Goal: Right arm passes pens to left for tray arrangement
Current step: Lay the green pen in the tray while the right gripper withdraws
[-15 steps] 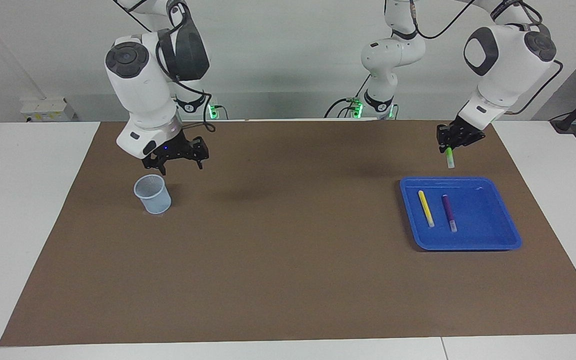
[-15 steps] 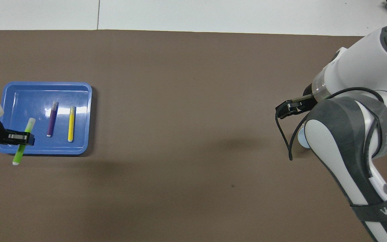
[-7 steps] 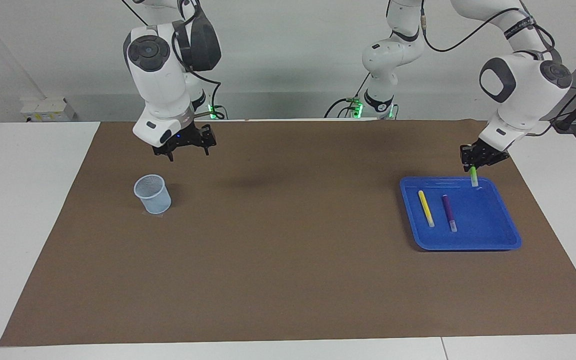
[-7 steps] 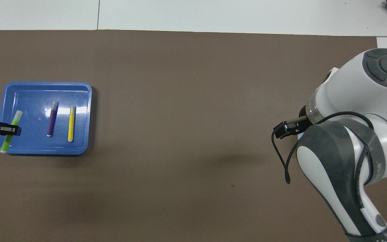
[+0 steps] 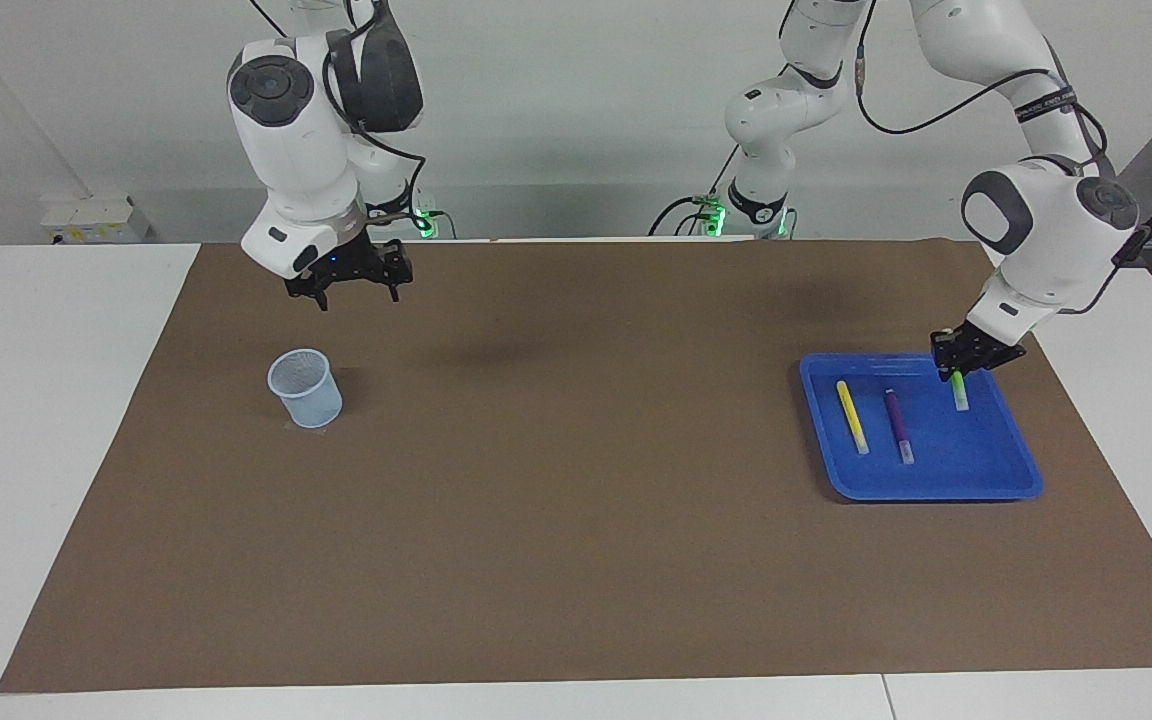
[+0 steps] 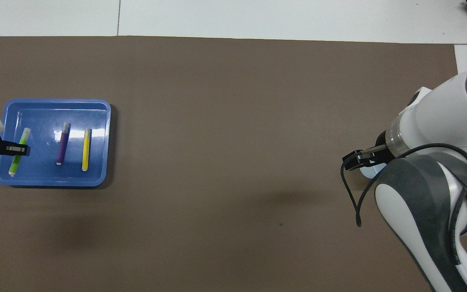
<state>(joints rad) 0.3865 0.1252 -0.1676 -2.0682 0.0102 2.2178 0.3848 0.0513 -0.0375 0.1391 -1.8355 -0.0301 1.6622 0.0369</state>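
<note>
Left gripper [image 5: 958, 372] is clamped on the green pen [image 5: 960, 393], low inside the tray [image 5: 1021, 470]; pen's long axis runs parallel to the purple pen [image 5: 898, 424] and yellow pen [image 5: 852, 416], apparently touching the floor; right gripper [image 5: 348, 291] waits, spread wide, high near the small pale cup.

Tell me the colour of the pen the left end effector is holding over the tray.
Bright green slim marker pen, seen best in the overhead view.

White table [image 5: 66, 420] carries a large brown paper mat [image 5: 576, 520]. On the mat: shallow bright-blue plastic tray [image 5: 1011, 480], directly below the left arm's jaws; small pale translucent cup [image 5: 305, 388], just below the right arm's jaws.
</note>
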